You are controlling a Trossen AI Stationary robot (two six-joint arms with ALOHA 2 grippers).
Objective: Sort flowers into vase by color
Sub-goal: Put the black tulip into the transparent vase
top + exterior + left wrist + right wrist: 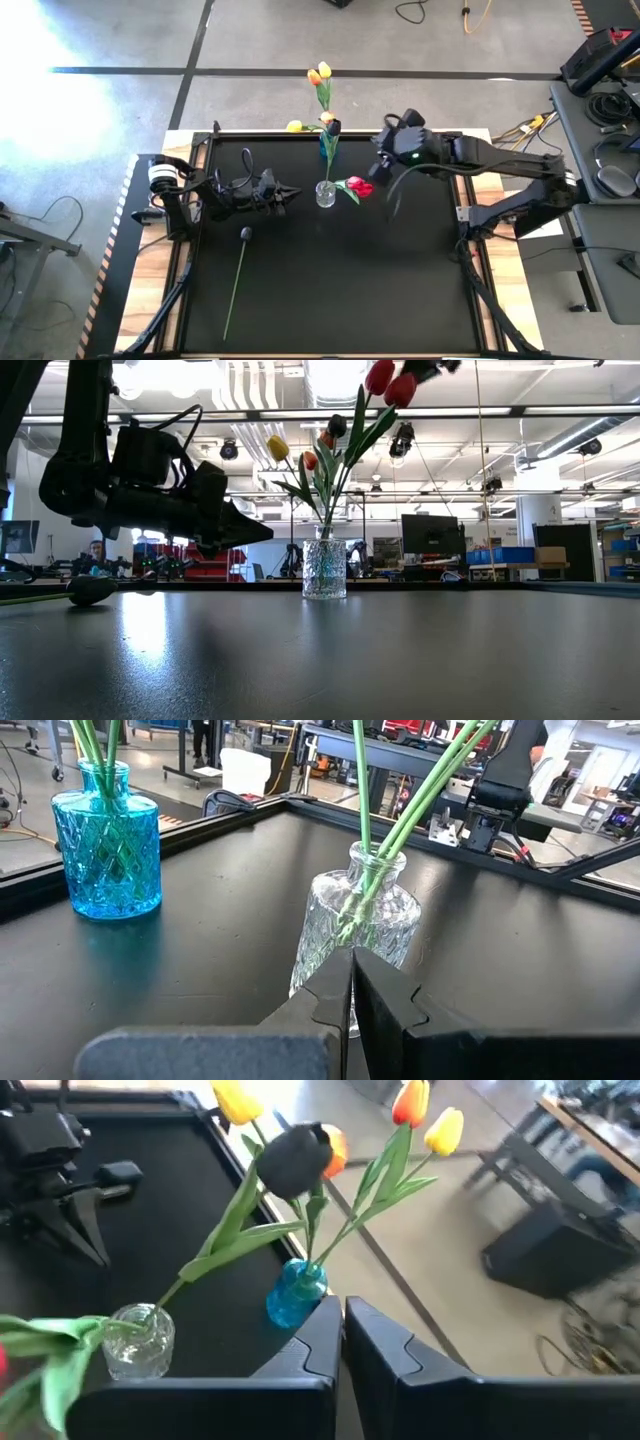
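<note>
A clear glass vase (325, 194) (325, 568) (358, 925) stands mid-table and holds red tulips (360, 186) (390, 380) and one dark-headed tulip. Behind it, a blue vase (328, 150) (105, 838) (296, 1294) holds yellow and orange tulips (319, 74) (425, 1118). Another dark-headed flower (246, 233) (90, 590) lies flat on the table with its stem toward the near edge. My left gripper (293, 194) (352, 982) is shut, low, and points at the clear vase from the left, just short of it. My right gripper (383, 158) (342, 1325) is shut and hovers high, right of the vases.
The black table top (400, 280) has a raised frame along its edges (300, 134). The lying flower's stem (232, 295) runs along the near left part. To the table's right stands a bench with cables and gear (605, 120).
</note>
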